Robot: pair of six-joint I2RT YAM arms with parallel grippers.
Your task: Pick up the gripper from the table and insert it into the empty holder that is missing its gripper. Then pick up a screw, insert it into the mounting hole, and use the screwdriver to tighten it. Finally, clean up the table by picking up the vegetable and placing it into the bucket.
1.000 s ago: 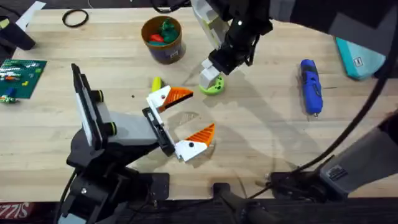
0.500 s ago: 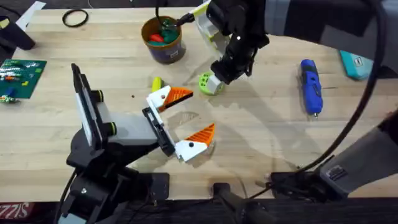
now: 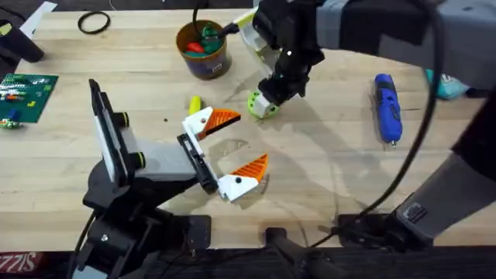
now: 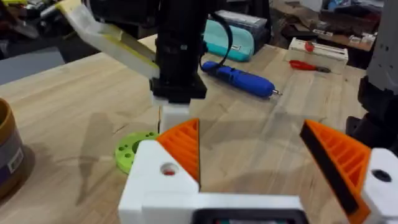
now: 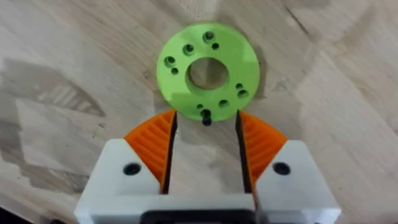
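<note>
Our right gripper [image 5: 206, 152] has moved down toward the green disc [image 5: 208, 71], jaws apart around a small screw [image 5: 206, 117]; left jaws apart.

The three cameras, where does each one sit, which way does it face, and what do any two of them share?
Overhead: above the arm bases, looking down and forward over the table; both arms show.
Left wrist: low on the left arm, facing the blue screwdriver; left gripper open in front.
Right wrist: straight down on the green ring disc; right gripper open just above it.
Shared: all three show the disc.
</note>
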